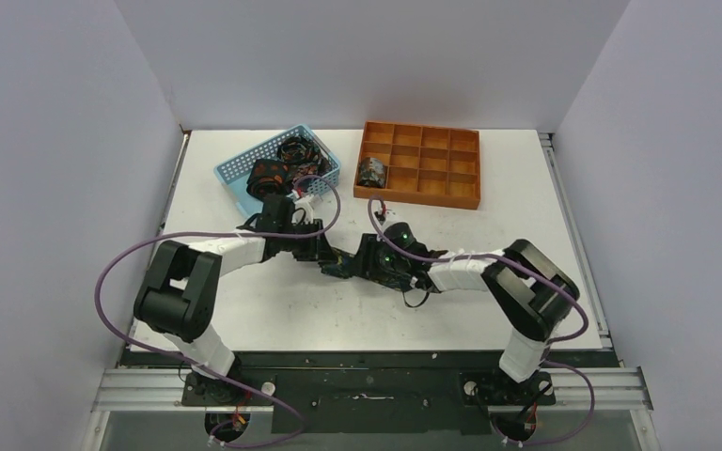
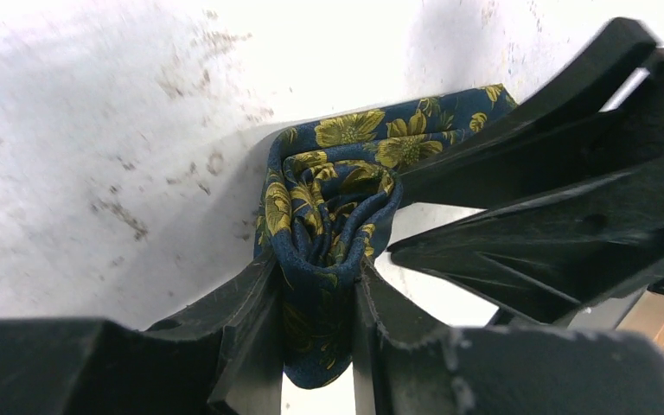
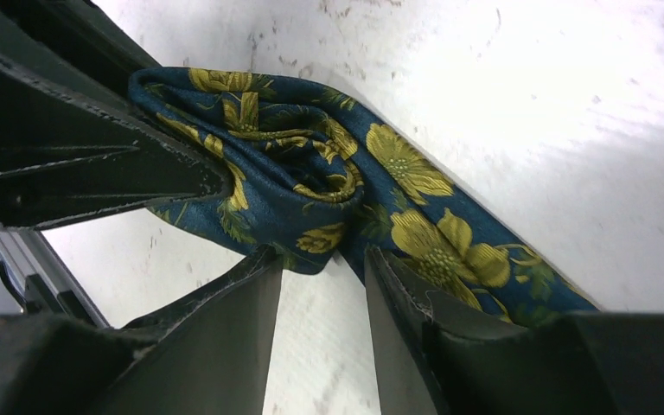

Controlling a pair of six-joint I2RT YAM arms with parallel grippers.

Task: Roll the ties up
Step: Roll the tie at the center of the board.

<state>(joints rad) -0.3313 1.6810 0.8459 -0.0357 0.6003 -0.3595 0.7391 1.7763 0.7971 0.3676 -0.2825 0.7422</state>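
Left wrist view: left gripper pinching partly rolled floral tie (navy, yellow flowers). Right gripper jaws parted, roll at its fingertips, tail trailing past one finger. Tie on table, near side of orange tray, well apart.

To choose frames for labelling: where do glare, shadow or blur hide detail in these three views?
Left wrist: tie sharp, table glares at top, fingers nearly black. Right wrist: table washed out at right, tie print clear. Top external: even light, tie small and dark.
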